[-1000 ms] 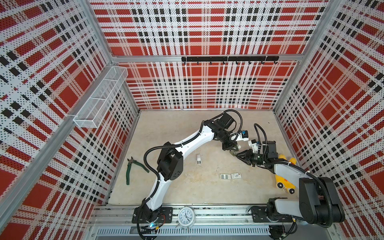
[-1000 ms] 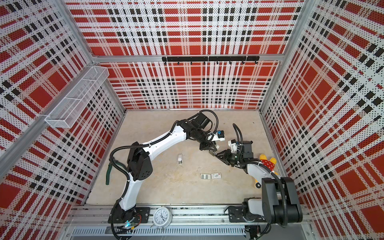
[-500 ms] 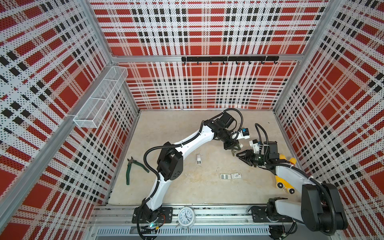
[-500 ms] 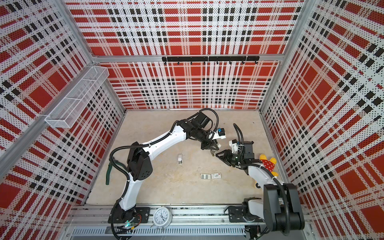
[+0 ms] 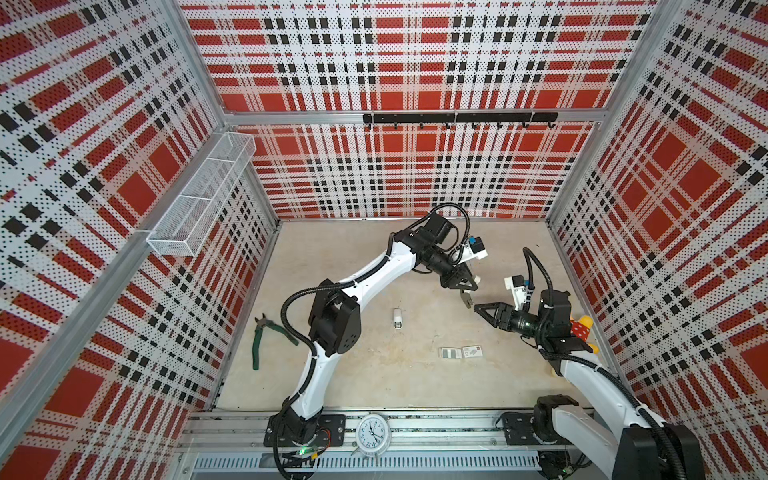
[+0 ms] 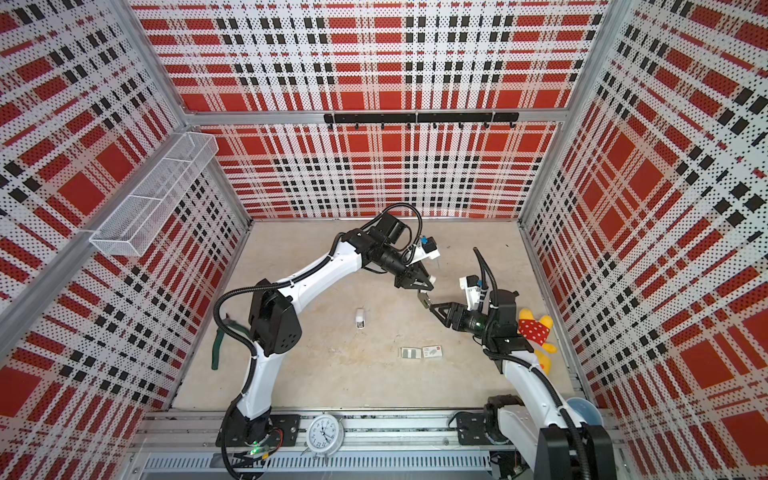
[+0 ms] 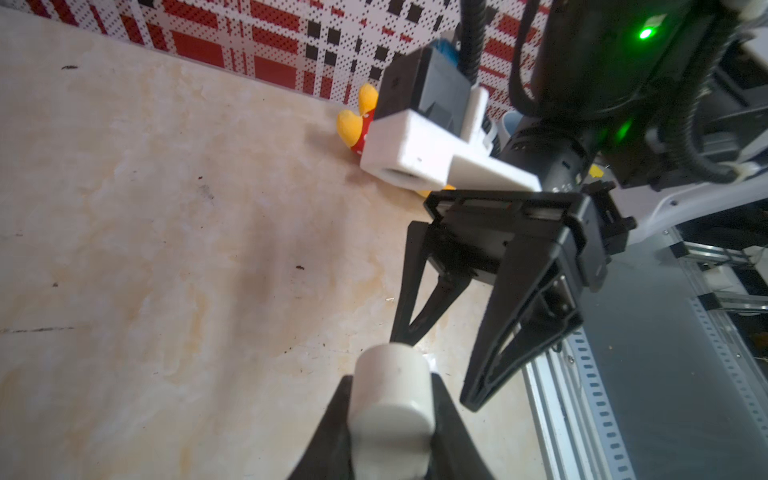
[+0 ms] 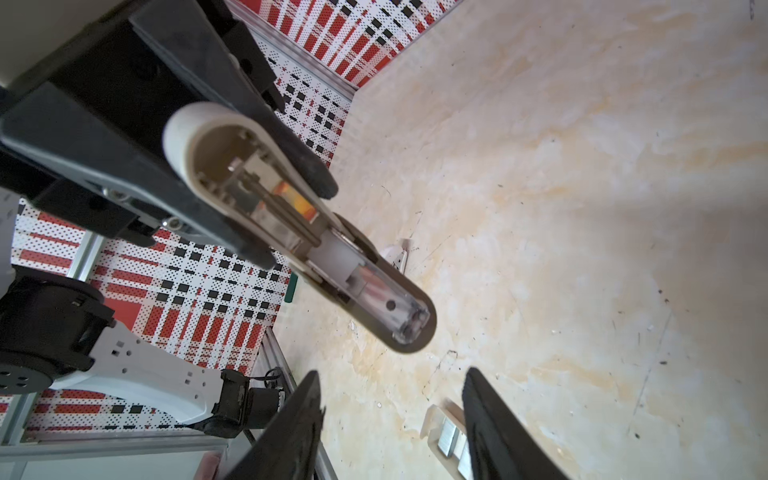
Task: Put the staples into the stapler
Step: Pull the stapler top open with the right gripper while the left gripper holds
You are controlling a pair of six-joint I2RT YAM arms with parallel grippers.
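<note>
Stapler (image 8: pixel 291 232) hangs above the table (image 5: pixel 374 257), clenched across its pale shell by my left pincer (image 7: pixel 390 384). Its magazine faces my right wrist camera, with the channel exposed and the rod and pusher visible. I cannot tell whether a strip sits in it. My right pincer (image 8: pixel 392 372) is released, jaws apart with nothing between them, and its tips are just beside the stapler's free end. Staples (image 5: pixel 450 353) lie in the small tray (image 8: pixel 430 419) on the table, well apart from both pincers. The sleeve (image 5: pixel 472 352) lies just beside the tray.

Handling, my judgement:
- **Strip:** light and stiff along its length, but probably brittle. Bending it, or squeezing hard across the middle, could snap it.
- **Surface:** the metal looks smooth, so it may slip.
- **Best hold:** the two long flanks near mid-length, with a light closure, kept level.
- **Approach:** the tray walls crowd the flanks, so the jaws must drop straight down.
</note>
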